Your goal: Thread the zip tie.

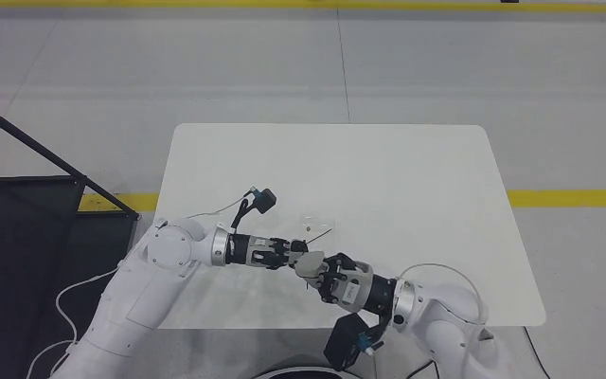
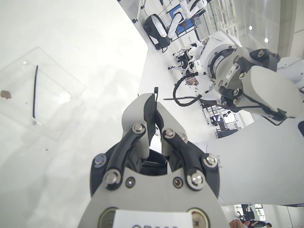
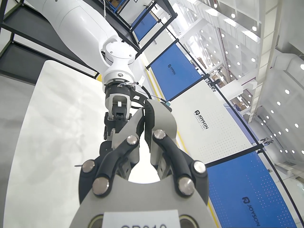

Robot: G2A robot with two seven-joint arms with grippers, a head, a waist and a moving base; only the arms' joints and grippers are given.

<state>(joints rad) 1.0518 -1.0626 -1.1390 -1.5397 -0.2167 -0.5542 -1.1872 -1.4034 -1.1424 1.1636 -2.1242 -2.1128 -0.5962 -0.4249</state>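
My left gripper (image 1: 295, 248) (image 2: 155, 103) is shut on the black head end of a zip tie (image 2: 156, 91), which pokes out past the fingertips. My right gripper (image 1: 308, 263) (image 3: 147, 110) faces it closely above the table's front part. In the left wrist view the right gripper (image 2: 281, 115) is shut on a thin black strap (image 2: 187, 99) whose free tip points at the head, a short gap away. Whether strap and head belong to one tie I cannot tell. In the right wrist view the left gripper (image 3: 117, 119) sits just beyond my shut fingers.
A clear flat tray (image 1: 311, 223) (image 2: 54, 72) lies on the white table (image 1: 398, 180) just behind the grippers, with a second black zip tie (image 2: 35, 91) in it. A black frame and dark panel stand off the table's left edge.
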